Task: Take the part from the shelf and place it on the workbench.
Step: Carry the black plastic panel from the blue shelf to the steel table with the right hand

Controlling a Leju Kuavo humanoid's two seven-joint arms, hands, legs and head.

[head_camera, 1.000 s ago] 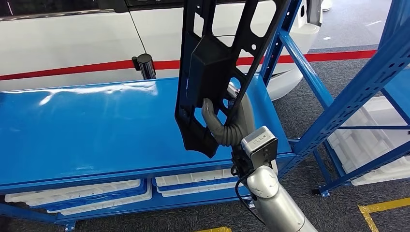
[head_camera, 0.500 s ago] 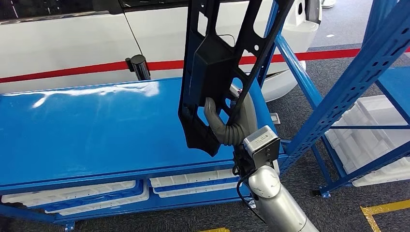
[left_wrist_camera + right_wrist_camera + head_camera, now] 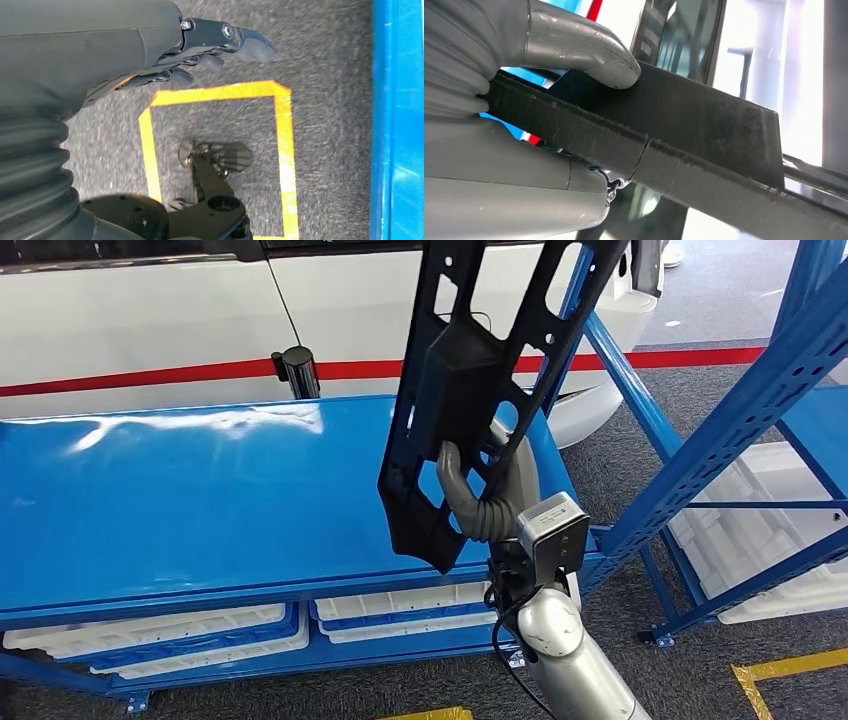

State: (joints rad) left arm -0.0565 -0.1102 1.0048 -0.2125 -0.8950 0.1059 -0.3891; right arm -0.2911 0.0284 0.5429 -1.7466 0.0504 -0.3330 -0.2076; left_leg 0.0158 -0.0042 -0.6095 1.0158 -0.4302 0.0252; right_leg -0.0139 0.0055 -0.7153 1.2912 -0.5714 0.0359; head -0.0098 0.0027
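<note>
While gripped, part (image 3: 470,390) near-upright.

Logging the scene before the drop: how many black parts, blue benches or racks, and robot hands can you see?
Black part, held upright in the right hand: 1
Blue workbench: 1
Blue shelf rack: 1
Robot hands, right plus the empty left hand: 2
Total: 5

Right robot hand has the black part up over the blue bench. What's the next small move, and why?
Probably lower the right robot hand toward the blue workbench. The black part hangs upright in its grip above the bench's right end, its lower tip not resting on the surface as far as the head view shows. The left robot hand hangs over the floor, holding nothing.
</note>
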